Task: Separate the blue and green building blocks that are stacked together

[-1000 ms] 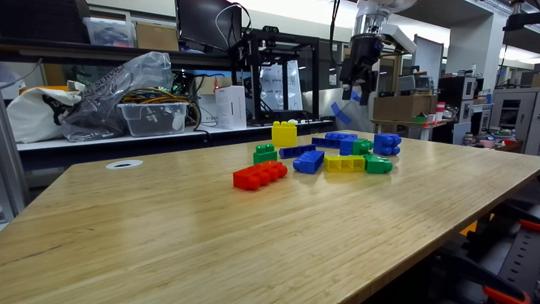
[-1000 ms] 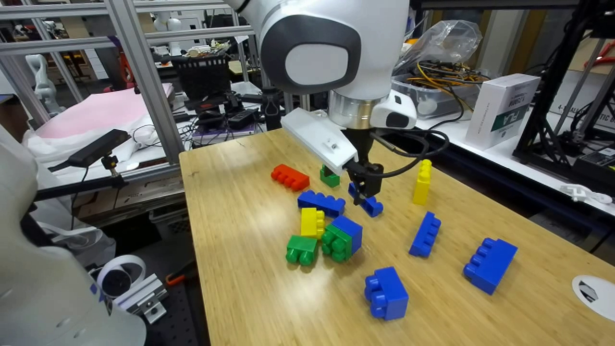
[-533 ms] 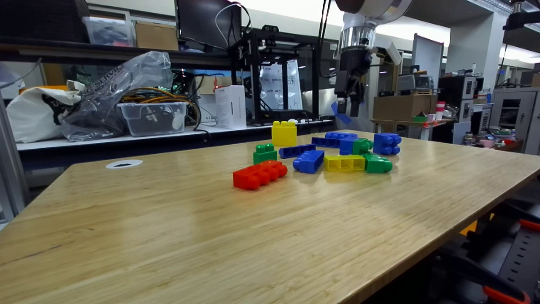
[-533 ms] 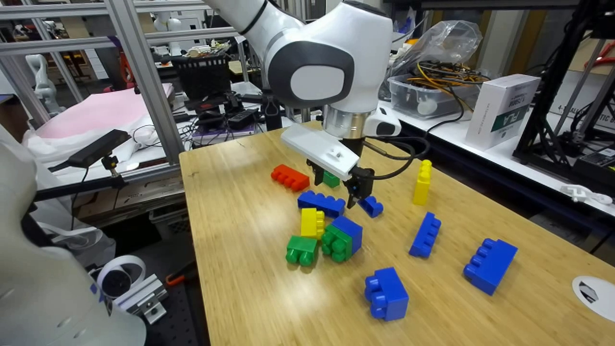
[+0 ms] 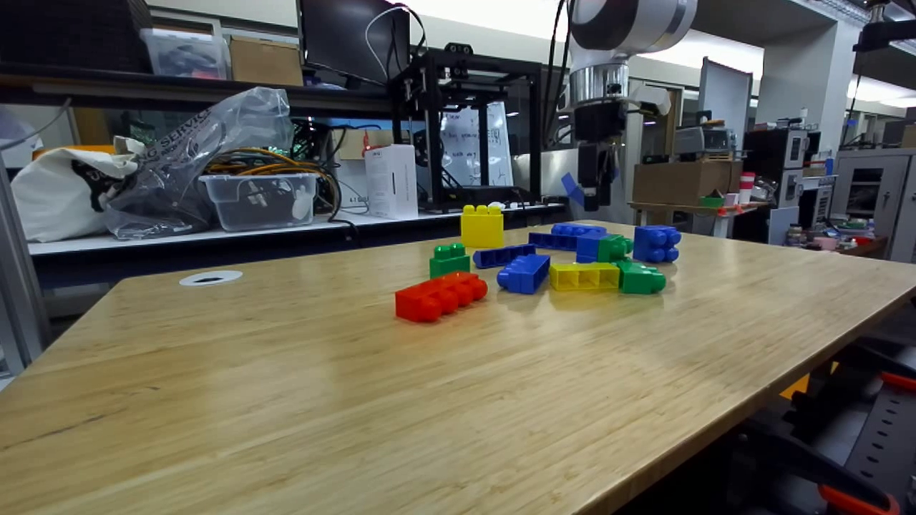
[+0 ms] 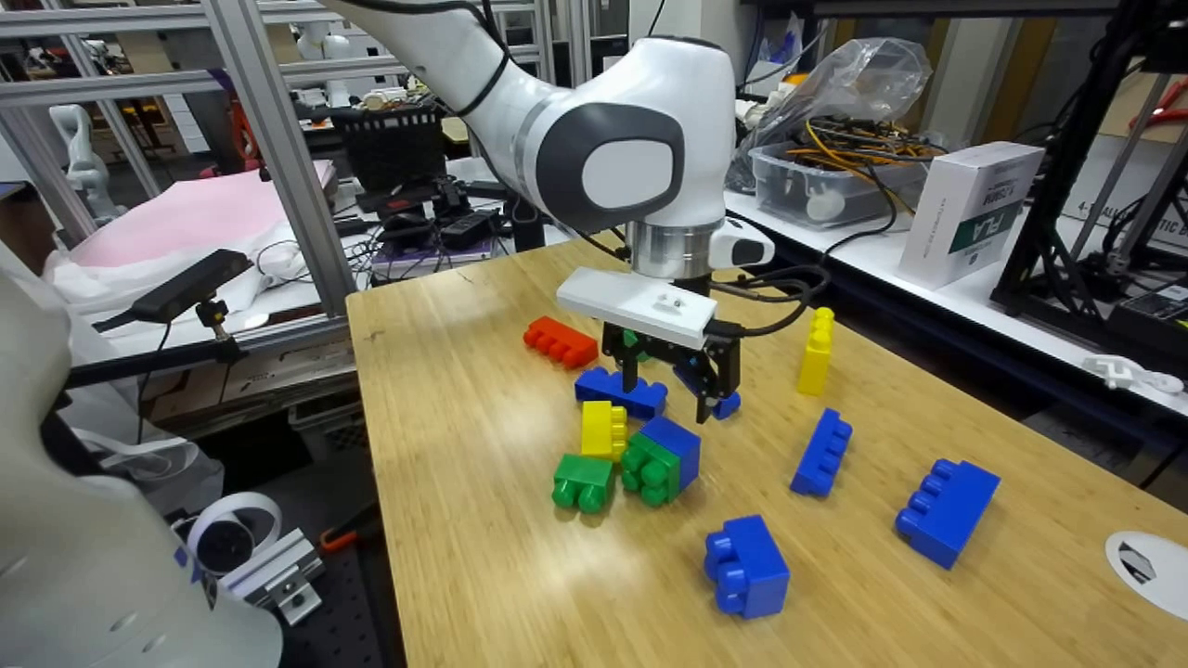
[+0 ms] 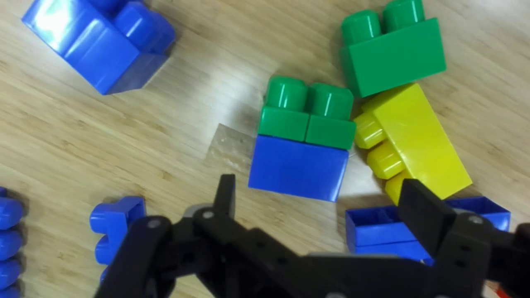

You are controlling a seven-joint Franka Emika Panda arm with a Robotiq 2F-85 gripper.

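Note:
The stacked pair lies on its side on the table. Its green block (image 7: 307,125) is joined to its blue block (image 7: 298,167), studs of the green one facing out. The pair also shows in both exterior views, as green block (image 6: 652,469) with blue block (image 6: 677,445), and as blue block (image 5: 587,248) with green block (image 5: 614,247). My gripper (image 6: 666,402) is open and empty, pointing down above the table behind the pair. In the wrist view the fingers (image 7: 225,194) stand wide apart, one to each side of the pair's blue end, not touching it.
A yellow brick (image 7: 422,140) lies close beside the pair, with a loose green brick (image 7: 395,58) at its end. A blue brick (image 7: 381,234) lies under the right finger. Another blue brick (image 6: 750,568), a red brick (image 6: 561,342) and a standing yellow brick (image 6: 816,353) lie around.
The arm has come lower and the gripper has turned, shifting down in both exterior views, with its fingers now straight down. The jaws stay open. The bricks have not moved.

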